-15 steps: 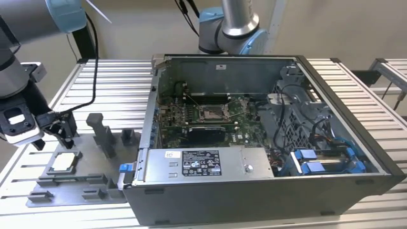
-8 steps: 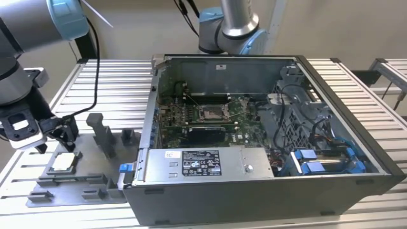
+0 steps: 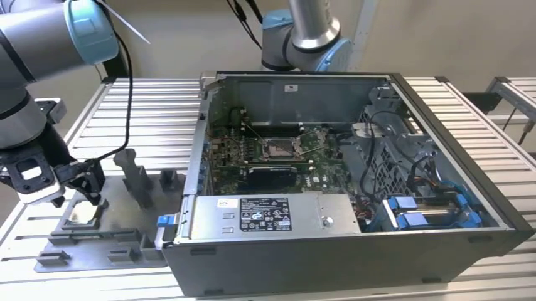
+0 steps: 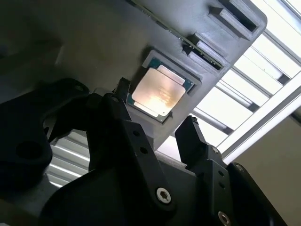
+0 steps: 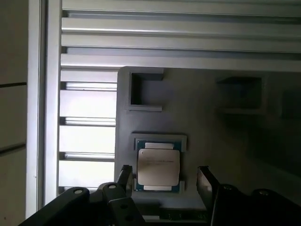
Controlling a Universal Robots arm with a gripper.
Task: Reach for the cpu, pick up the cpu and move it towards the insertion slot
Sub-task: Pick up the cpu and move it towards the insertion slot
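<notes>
The cpu (image 3: 82, 214) (image 4: 158, 91) (image 5: 158, 166) is a flat square chip with a silvery face, lying in a shallow pocket of the grey fixture plate (image 3: 92, 241). My gripper (image 3: 77, 195) (image 4: 157, 127) (image 5: 163, 175) hangs just above it, open, one finger on each side of the chip, not touching it. The insertion slot (image 3: 277, 148) is a square metal-framed socket on the green board inside the open computer case, far to the exterior view's right of the gripper.
Upright grey fixture blocks (image 3: 134, 175) stand between the gripper and the case wall (image 3: 194, 157). The case holds a power supply (image 3: 268, 216), cables and blue drive clips (image 3: 418, 210). Part of a second arm shows behind the case. The table (image 3: 150, 113) is slatted aluminium.
</notes>
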